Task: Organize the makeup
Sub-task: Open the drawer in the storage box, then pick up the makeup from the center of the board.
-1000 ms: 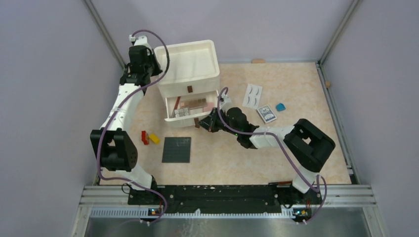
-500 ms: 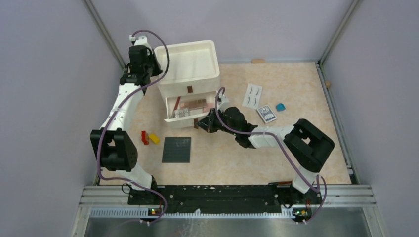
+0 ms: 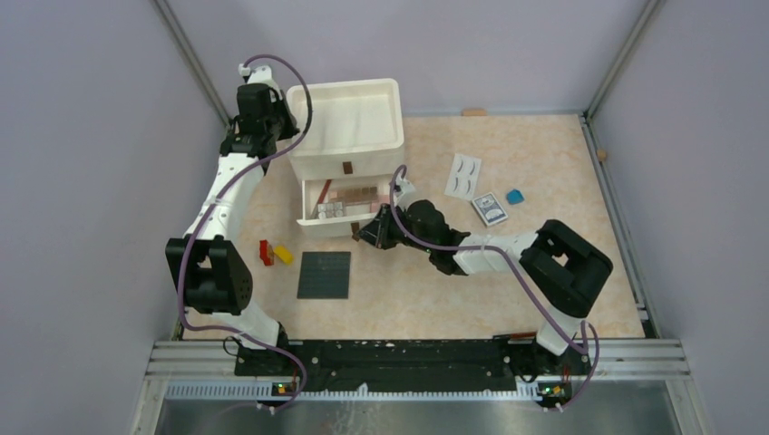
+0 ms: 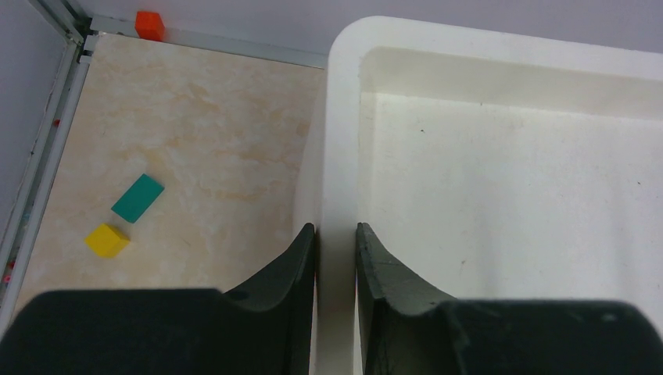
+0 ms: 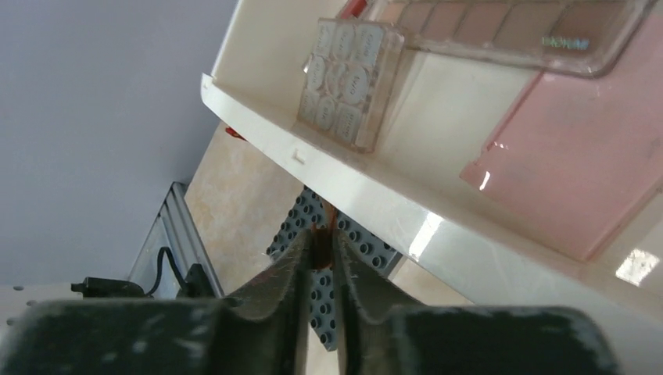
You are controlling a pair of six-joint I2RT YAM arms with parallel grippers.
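Left hand [image 4: 336, 242] astride white tray rim [image 4: 338, 156]

Centre frame, the right gripper [image 3: 365, 233] is sliding left and slightly downward, opening around the brown pull tab [image 3: 355, 232]. The open drawer [image 3: 328, 227] of the white cabinet [image 3: 349, 150] is shifting leftward with it.

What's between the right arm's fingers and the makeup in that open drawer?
The drawer's white front wall, plain in the right wrist view. The fingers are opening around a small brown tab just outside it; the makeup lies behind.
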